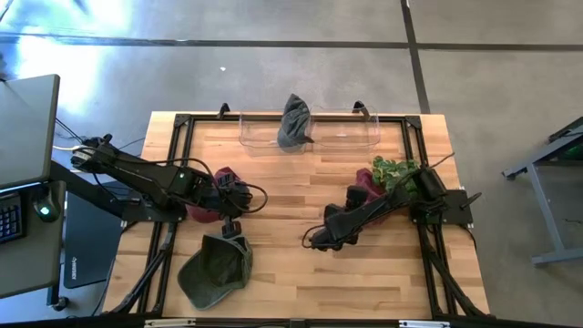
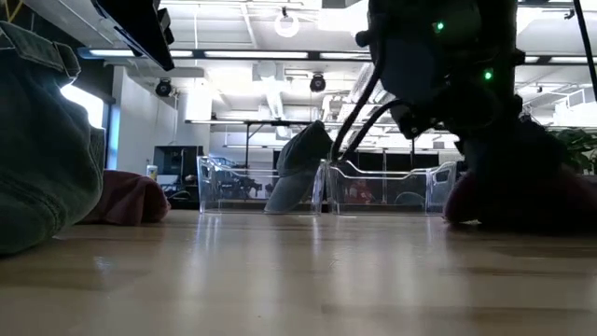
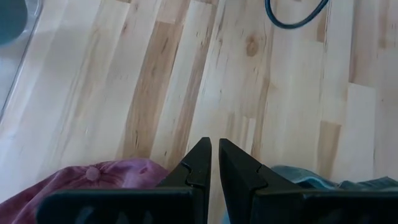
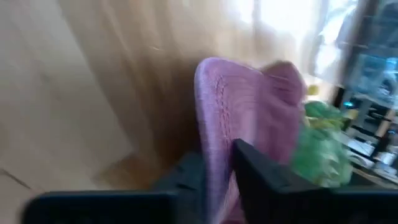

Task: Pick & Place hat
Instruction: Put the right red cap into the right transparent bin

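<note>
Right tool [image 4: 221, 168], low in the frame's middle, grips a pink hat's [image 4: 249, 99] brim over the bench [image 1: 291, 264], while left tool [image 3: 214, 165], lower centre, is closed and empty

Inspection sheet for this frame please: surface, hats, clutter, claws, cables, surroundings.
Surface: wood table on a dark frame.
Job's things: green hat near the front left; maroon hat under the left arm; grey hat in the clear bin at the back; pink hat at the right.
Clutter: plant beside the pink hat.
Claws: left claw shut, empty, over the table between maroon and green hats; right claw gripping the pink hat's brim.
Cables: black loop at the left arm; another at the right gripper.
Surroundings: concrete floor, monitor and keyboard to the left; no person seen.
</note>
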`<state>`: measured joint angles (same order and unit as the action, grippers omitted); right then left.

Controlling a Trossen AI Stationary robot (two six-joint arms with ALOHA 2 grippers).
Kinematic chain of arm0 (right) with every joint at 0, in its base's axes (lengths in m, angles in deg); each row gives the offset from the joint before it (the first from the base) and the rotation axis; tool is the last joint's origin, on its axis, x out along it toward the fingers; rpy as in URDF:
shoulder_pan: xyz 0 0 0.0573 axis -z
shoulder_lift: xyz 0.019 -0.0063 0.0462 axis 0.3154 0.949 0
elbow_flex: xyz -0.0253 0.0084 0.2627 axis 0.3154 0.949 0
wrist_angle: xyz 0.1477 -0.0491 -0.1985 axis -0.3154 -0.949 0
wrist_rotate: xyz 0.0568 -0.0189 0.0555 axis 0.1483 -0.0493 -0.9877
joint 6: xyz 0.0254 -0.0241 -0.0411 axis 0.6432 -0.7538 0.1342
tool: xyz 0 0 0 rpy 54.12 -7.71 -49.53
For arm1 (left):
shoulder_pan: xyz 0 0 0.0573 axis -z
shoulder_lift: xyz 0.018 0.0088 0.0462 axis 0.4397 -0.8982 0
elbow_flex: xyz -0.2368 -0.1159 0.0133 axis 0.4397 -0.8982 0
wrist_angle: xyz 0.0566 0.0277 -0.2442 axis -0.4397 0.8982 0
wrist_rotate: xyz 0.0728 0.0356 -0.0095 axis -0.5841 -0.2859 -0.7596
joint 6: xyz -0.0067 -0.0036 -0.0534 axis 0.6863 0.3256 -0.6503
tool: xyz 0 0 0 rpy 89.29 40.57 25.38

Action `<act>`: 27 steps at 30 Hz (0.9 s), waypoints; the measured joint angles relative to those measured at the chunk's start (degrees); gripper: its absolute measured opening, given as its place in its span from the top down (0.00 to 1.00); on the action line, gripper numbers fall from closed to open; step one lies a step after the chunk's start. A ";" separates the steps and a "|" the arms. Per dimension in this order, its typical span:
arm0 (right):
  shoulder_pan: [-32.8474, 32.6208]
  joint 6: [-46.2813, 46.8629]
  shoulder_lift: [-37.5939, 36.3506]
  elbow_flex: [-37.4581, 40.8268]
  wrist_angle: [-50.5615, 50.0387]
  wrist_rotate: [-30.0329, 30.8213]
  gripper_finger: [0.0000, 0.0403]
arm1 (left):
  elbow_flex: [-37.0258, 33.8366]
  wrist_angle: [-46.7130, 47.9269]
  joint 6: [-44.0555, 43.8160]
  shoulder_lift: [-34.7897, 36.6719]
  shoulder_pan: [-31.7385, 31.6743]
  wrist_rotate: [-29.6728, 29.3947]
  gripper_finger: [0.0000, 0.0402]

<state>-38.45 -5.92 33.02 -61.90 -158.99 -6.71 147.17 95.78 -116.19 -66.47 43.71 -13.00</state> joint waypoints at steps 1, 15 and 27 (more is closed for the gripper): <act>-0.07 0.39 -0.02 -0.69 -0.91 0.34 0.92 | 0.00 0.07 0.27 -0.02 0.00 0.05 0.93; -1.98 -0.35 -1.42 -28.00 -3.01 6.07 0.97 | 0.00 3.50 0.01 4.33 0.00 -1.32 0.93; 0.34 -5.40 -25.01 -15.47 32.20 10.91 0.98 | 0.02 4.74 -0.86 19.81 -0.02 -13.17 0.93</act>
<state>-38.10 -11.32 8.00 -77.37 -126.79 4.20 147.19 100.52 -117.05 -46.66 43.69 -26.18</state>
